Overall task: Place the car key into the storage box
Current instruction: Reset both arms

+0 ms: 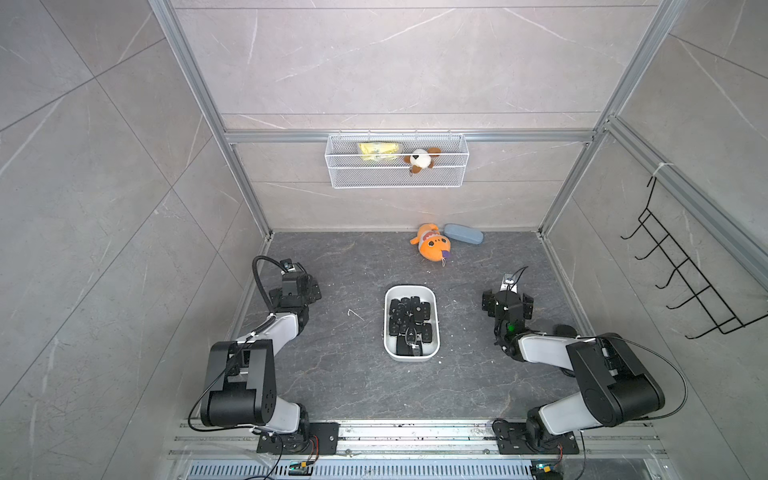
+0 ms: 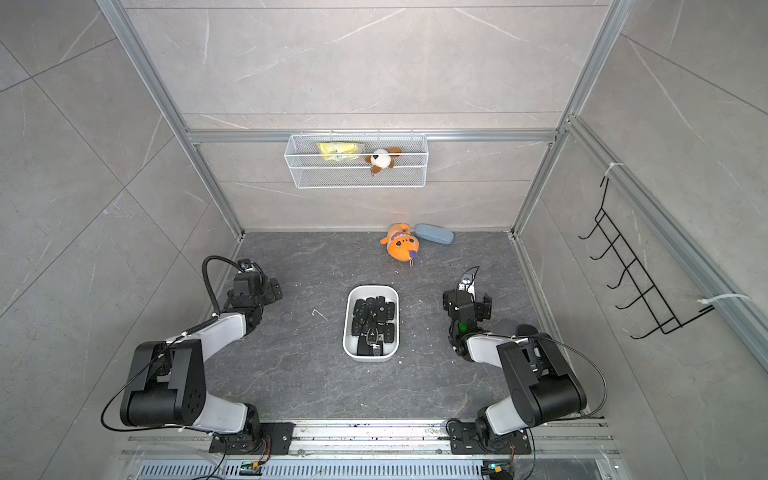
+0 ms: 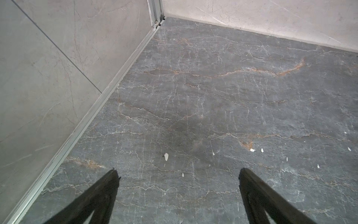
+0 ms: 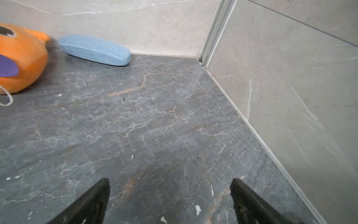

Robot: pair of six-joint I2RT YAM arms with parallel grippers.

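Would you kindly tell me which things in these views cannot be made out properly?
- Car keys: piled and overlapping in the storage box in both top views; their number is unclear.
- Orange plush: cut off by the frame edge in the right wrist view.
- Yellow packet: in a top view, too small to read behind the wire basket mesh.
- The storage box: outside both wrist views.

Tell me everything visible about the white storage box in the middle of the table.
The storage box is a white, smooth, plastic-looking tub, rounded-rectangular, low-walled, lidless. It stands upright on the dark marbled table, between the left arm and the right arm, long side running away from their bases. Black car keys fill it in a heap, one at the near end showing silver. Nothing else touches it.
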